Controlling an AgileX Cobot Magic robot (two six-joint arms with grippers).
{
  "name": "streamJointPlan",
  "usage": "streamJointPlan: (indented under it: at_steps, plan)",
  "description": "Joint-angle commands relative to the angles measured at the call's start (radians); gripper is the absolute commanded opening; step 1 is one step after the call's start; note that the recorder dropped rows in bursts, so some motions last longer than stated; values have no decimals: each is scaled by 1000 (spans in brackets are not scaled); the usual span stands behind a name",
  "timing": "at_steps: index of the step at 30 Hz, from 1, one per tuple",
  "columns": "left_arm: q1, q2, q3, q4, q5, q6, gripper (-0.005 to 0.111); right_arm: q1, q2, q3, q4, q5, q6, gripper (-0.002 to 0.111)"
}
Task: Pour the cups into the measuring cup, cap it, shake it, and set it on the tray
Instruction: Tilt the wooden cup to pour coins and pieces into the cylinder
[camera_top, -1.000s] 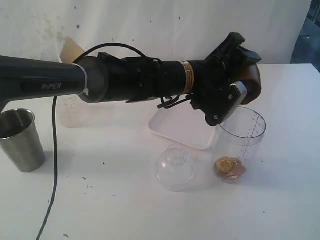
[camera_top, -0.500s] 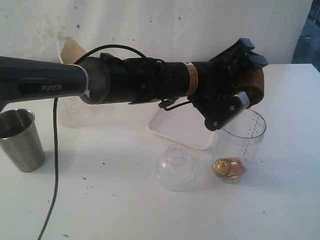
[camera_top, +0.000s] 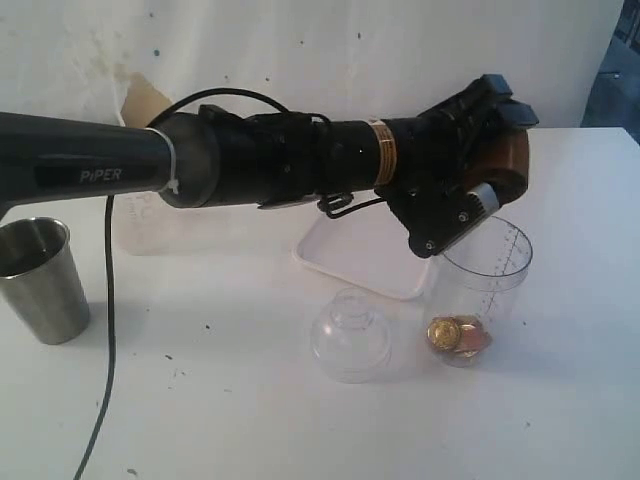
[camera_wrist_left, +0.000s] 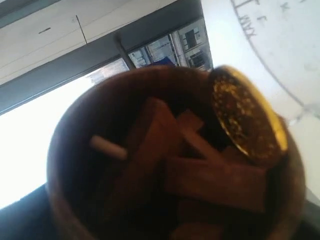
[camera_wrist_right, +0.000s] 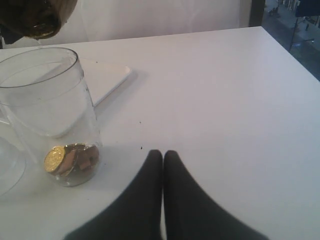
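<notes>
Gripping the tilted brown cup (camera_top: 516, 163) above the measuring cup (camera_top: 487, 290), the left end effector (camera_top: 482, 150) is hovering; the right end effector (camera_wrist_right: 162, 167) is sitting closed.

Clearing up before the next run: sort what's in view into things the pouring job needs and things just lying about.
Belongs to the job: brown cup, held tilted above the measuring cup; steel tumbler; frosted cup; clear dome lid; white tray.

Just lying about: nothing.
</notes>
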Motion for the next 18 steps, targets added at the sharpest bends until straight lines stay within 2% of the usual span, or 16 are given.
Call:
streamJointPlan:
  at_steps: [1,4,5,8,12,18]
  plan:
    - [-4,-45,56,-95,-44,16,0,5,-5,1,0,-2,1,0]
    - [-6,-45,97,-208,-108,171,0,5,-5,1,0,-2,1,0]
    - [-11,-45,106,-299,-131,261,0,5,-5,1,0,-2,1,0]
    - [-23,-45,109,-486,-142,364,0,5,-5,1,0,-2,1,0]
    - [-23,-45,109,-489,-142,490,0,5,-5,1,0,-2,1,0]
    - [-31,-45,109,-489,-144,589,0,5,-5,1,0,-2,1,0]
